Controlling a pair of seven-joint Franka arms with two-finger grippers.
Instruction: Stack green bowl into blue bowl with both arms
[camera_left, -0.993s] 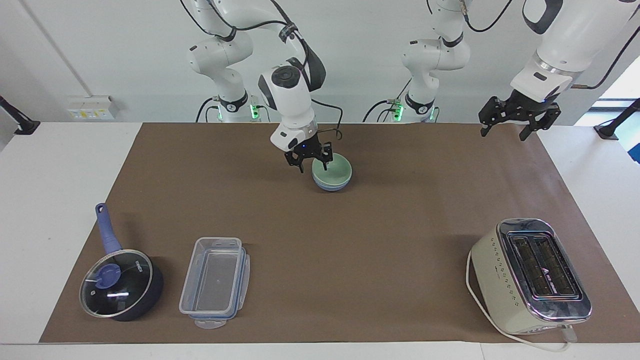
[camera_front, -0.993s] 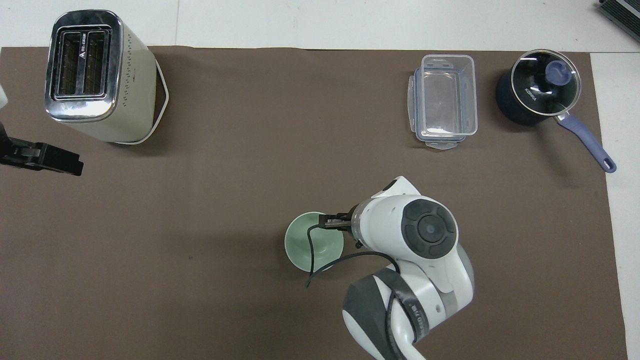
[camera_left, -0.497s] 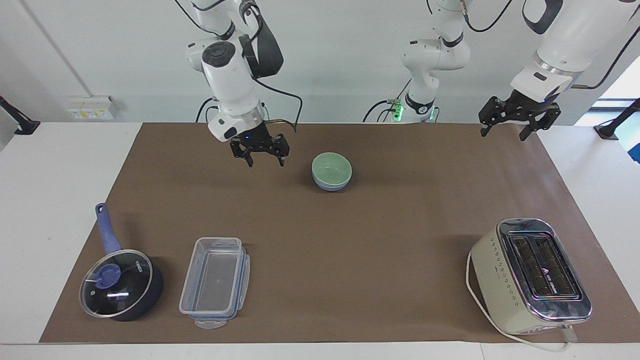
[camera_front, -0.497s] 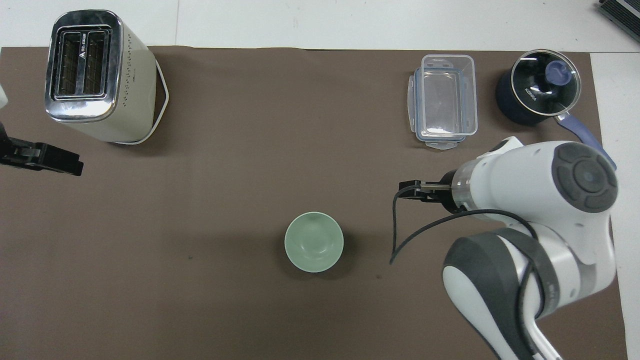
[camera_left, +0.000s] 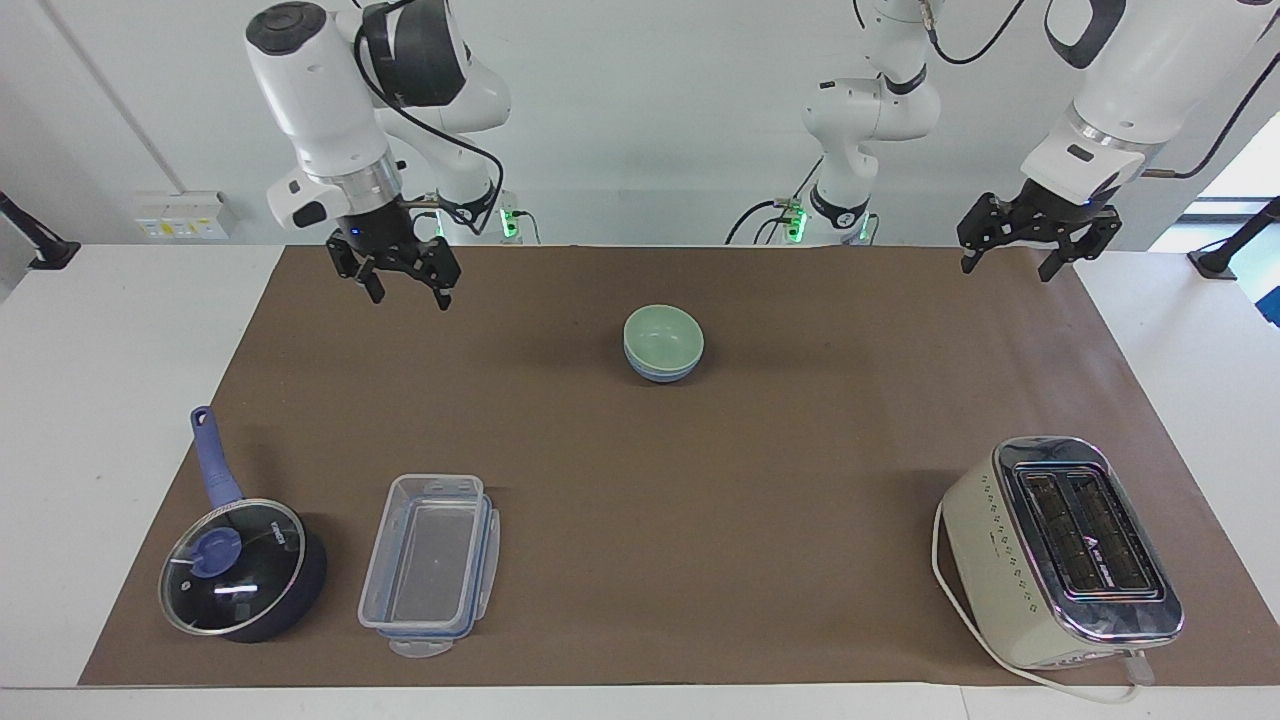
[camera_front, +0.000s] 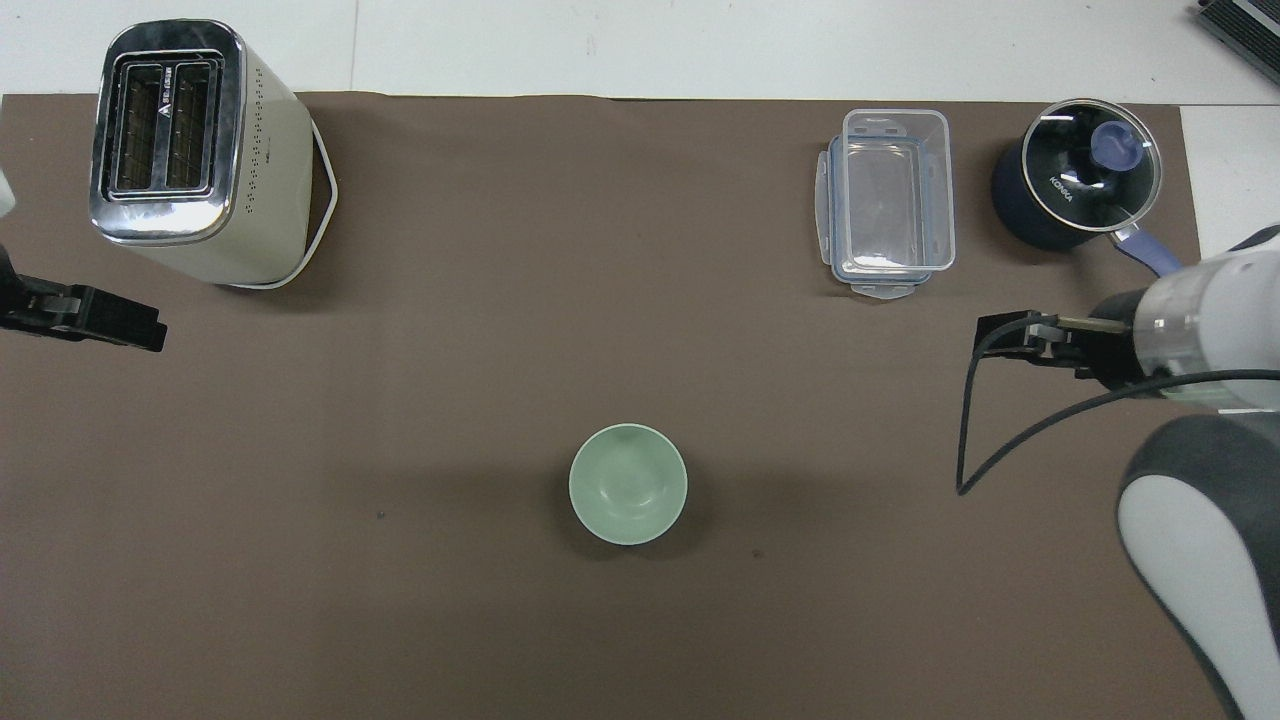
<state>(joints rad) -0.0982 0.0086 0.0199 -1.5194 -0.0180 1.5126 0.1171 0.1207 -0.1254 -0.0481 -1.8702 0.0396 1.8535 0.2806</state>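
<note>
Green bowl (camera_left: 663, 335) sits nested in blue bowl (camera_left: 660, 372), mid-counter toward the robots, nothing touching it. Looks light, rigid, smooth matte, likely chips if dropped; best hold is a rim pinch, one finger inside the wall, say at 3 o'clock. Right gripper (camera_left: 403, 273) hangs over the counter's (camera_left: 700, 500) right-arm end, fingers apart, empty; left gripper (camera_left: 1035, 240) waits over its own end, fingers apart. Facing view shows the blue rim under the green; overhead view hides it, showing only green at 6 o'clock.
</note>
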